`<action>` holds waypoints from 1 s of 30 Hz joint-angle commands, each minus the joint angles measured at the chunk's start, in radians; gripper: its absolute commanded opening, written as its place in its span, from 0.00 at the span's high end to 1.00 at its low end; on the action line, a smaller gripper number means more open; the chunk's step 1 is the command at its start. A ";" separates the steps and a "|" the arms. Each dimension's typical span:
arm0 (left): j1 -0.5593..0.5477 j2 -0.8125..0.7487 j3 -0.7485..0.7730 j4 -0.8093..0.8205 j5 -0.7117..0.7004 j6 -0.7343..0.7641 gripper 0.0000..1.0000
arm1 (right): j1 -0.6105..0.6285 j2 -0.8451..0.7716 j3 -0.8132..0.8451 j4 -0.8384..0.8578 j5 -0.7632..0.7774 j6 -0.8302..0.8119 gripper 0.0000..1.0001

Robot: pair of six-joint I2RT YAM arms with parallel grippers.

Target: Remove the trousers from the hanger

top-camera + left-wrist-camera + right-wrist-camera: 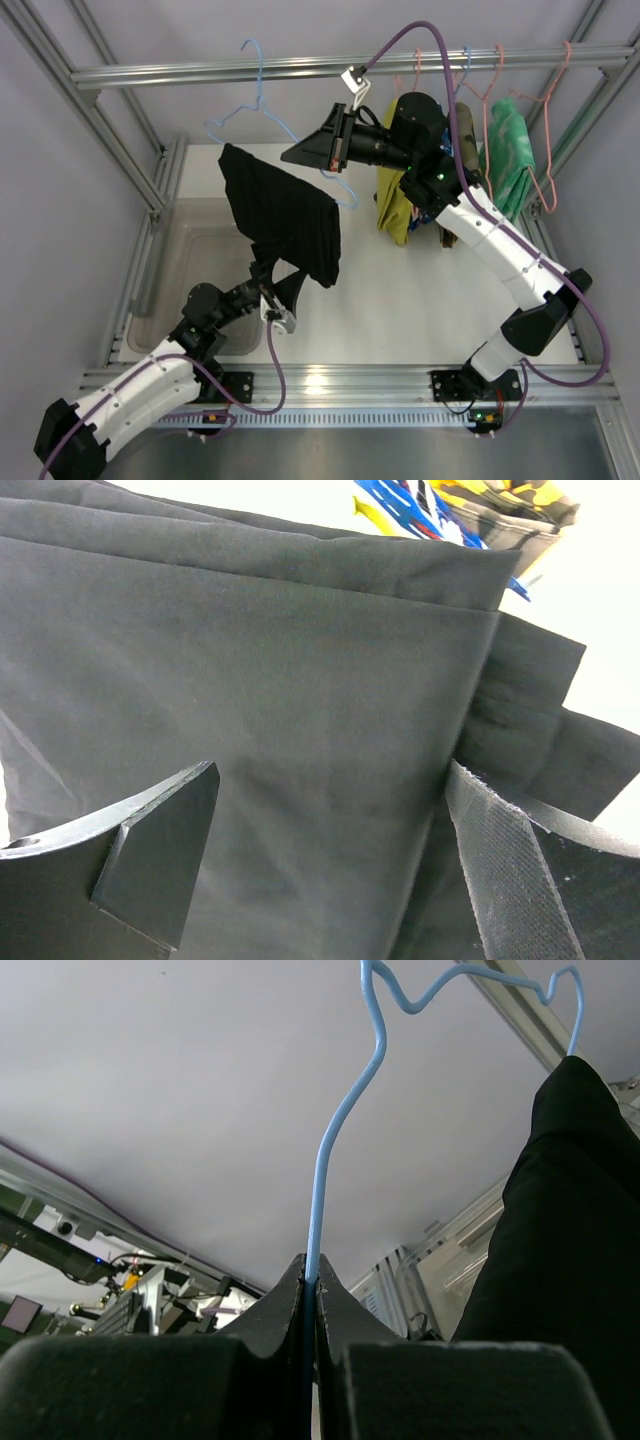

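Black trousers (285, 215): one pair, draped over a blue wire hanger (258, 85), hanging above the left half of the counter (400, 300), with the lowest corner of the cloth reaching down to the left gripper (268, 290). Left gripper: I read its jaws as spread wide. In the left wrist view the two fingers (160, 850) stand far apart with the folded black cloth (300, 730) filling the gap behind them, and I cannot tell whether either pad touches it. Right gripper (288, 156): raised beside the trousers and clamped tight on the hanger wire. In the right wrist view the blue wire (325, 1160) rises straight out from between the pressed fingertips (310, 1280), with the black cloth (570, 1260) hanging at the right edge. Rail (350, 68): aluminium bar across the back; the blue hanger's hook sits near it. Yellow trousers (395, 205): hanging at the back right, partly behind the right arm. Green garment (510, 155): further right, among pink hangers (480, 90). Clear bin (190, 260): on the left of the counter, below the black trousers.
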 commanded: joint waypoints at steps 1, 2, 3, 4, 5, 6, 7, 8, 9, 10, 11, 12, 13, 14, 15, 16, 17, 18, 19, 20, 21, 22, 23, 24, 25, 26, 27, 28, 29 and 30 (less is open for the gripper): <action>-0.008 0.024 -0.023 0.177 0.009 0.024 0.01 | -0.011 -0.034 0.027 0.102 0.009 0.020 1.00; -0.008 0.033 -0.025 0.194 -0.002 0.029 0.01 | -0.011 -0.036 0.027 0.100 0.009 0.020 1.00; -0.011 0.045 -0.023 0.203 -0.011 0.035 0.01 | -0.011 -0.036 0.026 0.100 0.009 0.020 1.00; -0.014 0.051 -0.023 0.223 -0.019 0.039 0.01 | -0.011 -0.033 0.026 0.102 0.009 0.020 1.00; -0.014 0.057 -0.019 0.234 -0.037 0.038 0.02 | -0.011 -0.032 0.024 0.102 0.008 0.020 1.00; -0.014 0.065 -0.014 0.241 -0.045 0.030 0.05 | -0.011 -0.031 0.023 0.100 0.006 0.018 1.00; -0.014 0.065 -0.005 0.240 -0.054 0.026 0.09 | -0.011 -0.029 0.021 0.102 0.006 0.015 1.00; -0.014 0.064 0.012 0.226 -0.066 0.023 0.14 | -0.011 -0.029 0.020 0.100 0.005 0.007 1.00; -0.014 0.053 0.019 0.217 -0.074 0.019 0.23 | -0.011 -0.031 0.015 0.102 0.005 0.004 1.00; -0.014 0.045 0.024 0.209 -0.080 0.018 0.28 | -0.011 -0.029 0.012 0.100 0.003 0.003 1.00; -0.014 0.033 0.032 0.182 -0.088 0.018 0.34 | -0.011 -0.029 0.009 0.100 0.003 -0.005 1.00; -0.014 0.004 0.035 0.160 -0.089 0.018 0.47 | -0.011 -0.031 0.003 0.102 0.003 -0.010 1.00; -0.014 -0.014 0.038 0.134 -0.089 0.019 0.53 | -0.011 -0.031 -0.002 0.099 0.003 -0.016 1.00; -0.014 -0.057 0.044 0.070 -0.080 0.025 0.60 | -0.013 -0.032 -0.009 0.097 0.005 -0.020 1.00; -0.014 -0.079 0.046 0.041 -0.074 0.029 0.73 | -0.011 -0.034 -0.014 0.097 0.005 -0.022 1.00; -0.014 -0.100 0.044 0.012 -0.066 0.042 0.79 | -0.011 -0.032 -0.017 0.097 0.005 -0.025 1.00; -0.014 -0.123 0.044 -0.018 -0.059 0.052 0.86 | -0.011 -0.034 -0.020 0.095 0.006 -0.032 1.00; -0.014 -0.161 0.043 -0.063 -0.051 0.059 0.90 | -0.011 -0.032 -0.023 0.092 0.006 -0.039 1.00; -0.014 -0.182 0.046 -0.087 -0.048 0.065 0.97 | -0.011 -0.034 -0.025 0.083 0.008 -0.046 1.00; -0.014 -0.215 0.050 -0.116 -0.048 0.070 1.00 | -0.011 -0.036 -0.031 0.079 0.008 -0.060 1.00; -0.014 -0.231 0.058 -0.169 -0.054 0.073 1.00 | -0.011 -0.034 -0.034 0.074 0.008 -0.069 1.00; -0.014 -0.243 0.072 -0.191 -0.059 0.075 1.00 | -0.013 -0.036 -0.035 0.066 0.008 -0.080 1.00; -0.014 -0.252 0.084 -0.214 -0.066 0.075 1.00 | -0.013 -0.039 -0.049 0.057 0.008 -0.095 1.00; -0.014 -0.265 0.098 -0.237 -0.075 0.070 1.00 | -0.014 -0.042 -0.057 0.053 0.009 -0.103 1.00; -0.014 -0.265 0.136 -0.281 -0.103 0.053 1.00 | -0.016 -0.046 -0.064 0.051 0.009 -0.112 1.00; -0.014 -0.265 0.160 -0.302 -0.118 0.040 1.00 | -0.016 -0.052 -0.071 0.040 0.011 -0.131 1.00; -0.014 -0.256 0.183 -0.320 -0.135 0.026 1.00 | -0.019 -0.057 -0.084 0.037 0.012 -0.138 1.00; -0.014 -0.248 0.208 -0.337 -0.182 0.006 1.00 | -0.024 -0.062 -0.092 0.036 0.012 -0.141 1.00; -0.014 -0.228 0.255 -0.340 -0.210 -0.007 1.00 | -0.025 -0.069 -0.104 0.034 0.012 -0.149 1.00; -0.014 -0.213 0.280 -0.339 -0.239 -0.025 1.00 | -0.027 -0.072 -0.111 0.033 0.012 -0.152 1.00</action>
